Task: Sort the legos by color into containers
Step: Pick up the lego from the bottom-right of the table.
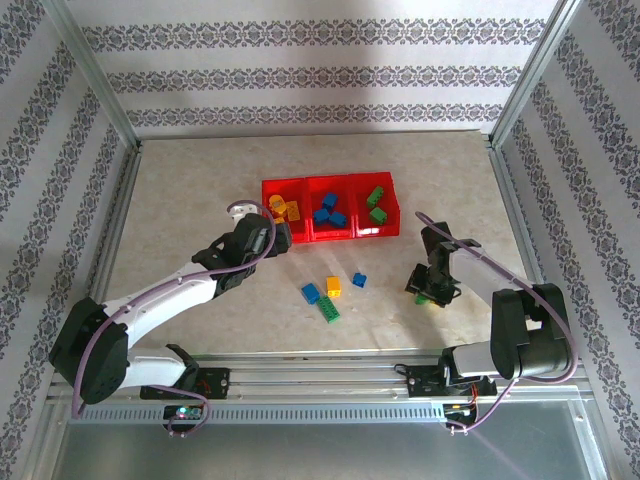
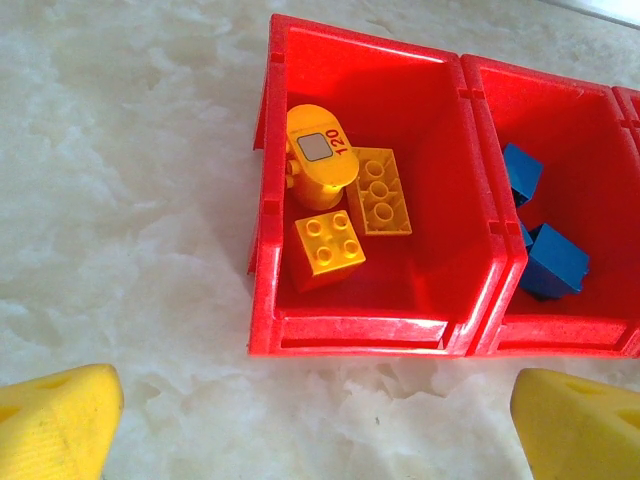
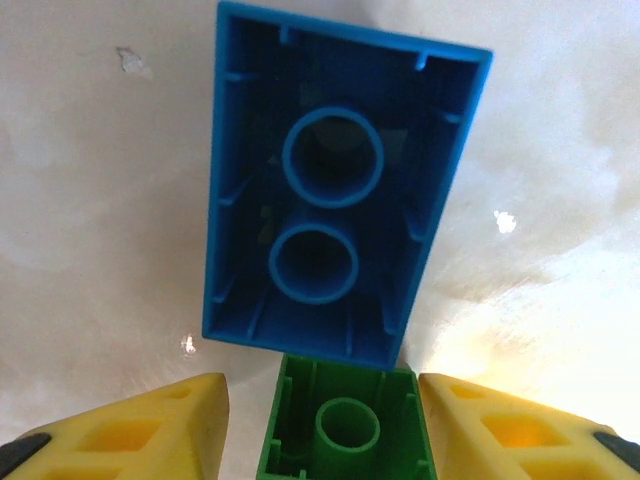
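The table (image 1: 200,180) is a pale marbled slab, fenced at its sides and back by a metal frame (image 1: 112,105). Wide bare stretches lie left of the containers (image 1: 330,237), right of them, and behind them up to the table's back edge. The containers, three red bins joined in a row, sit at mid-table.

The left arm (image 1: 170,290) reaches to the containers' front left corner. The left jaws are released, wide apart and grasping nothing, with their yellow fingertips (image 2: 55,420) over bare table just in front of the left-end bin (image 2: 360,335).

The right arm (image 1: 520,320) works in front of the containers and off to their right. The right jaws straddle a green brick (image 3: 345,430) without clenching it, and a gap shows beside one fingertip (image 3: 150,430). A blue brick (image 3: 340,200) lies hollow side up, touching that green brick's far end.

Four loose legos (image 1: 330,295) lie just in front of the containers: two blue, one yellow, one green.

Inside the containers, the left-end bin holds yellow-orange pieces (image 2: 345,215), the middle one blue pieces (image 1: 330,210) and the right-end one green pieces (image 1: 376,205). A rounded yellow piece (image 2: 318,160) carries a grey square and, in red, "120".
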